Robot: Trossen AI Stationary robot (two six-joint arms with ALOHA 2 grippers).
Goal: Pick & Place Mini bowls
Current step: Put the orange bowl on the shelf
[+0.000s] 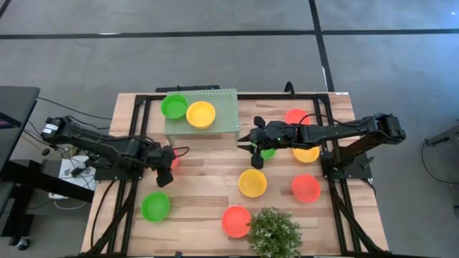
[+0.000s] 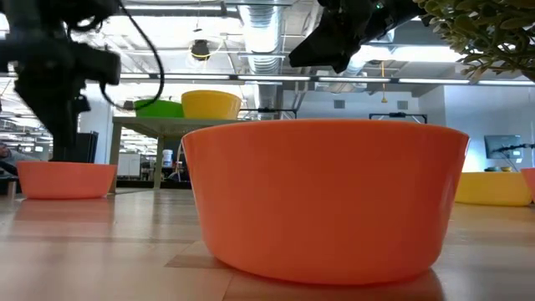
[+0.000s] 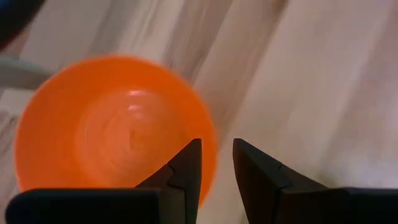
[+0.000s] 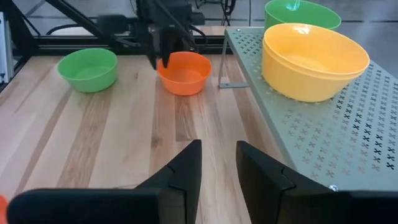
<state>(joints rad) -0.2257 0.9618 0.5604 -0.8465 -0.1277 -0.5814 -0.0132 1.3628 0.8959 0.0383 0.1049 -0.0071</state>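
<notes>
Bowls: only three, a green bowl (image 1: 173,106) and two stacked yellow bowls (image 1: 201,114), sit on the stand (image 1: 222,107) at upper middle. Eight more wait on the table (image 1: 208,179). Left gripper (image 1: 166,172), fingers a little apart, hangs over a red-orange bowl (image 3: 112,124) at middle left. Right gripper (image 1: 252,148) near the middle, also a little apart, holds nothing.

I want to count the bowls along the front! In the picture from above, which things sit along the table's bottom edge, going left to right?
Green bowl → red-orange bowl → bushy potted plant, which touches or overlaps that bowl's edge.
</notes>
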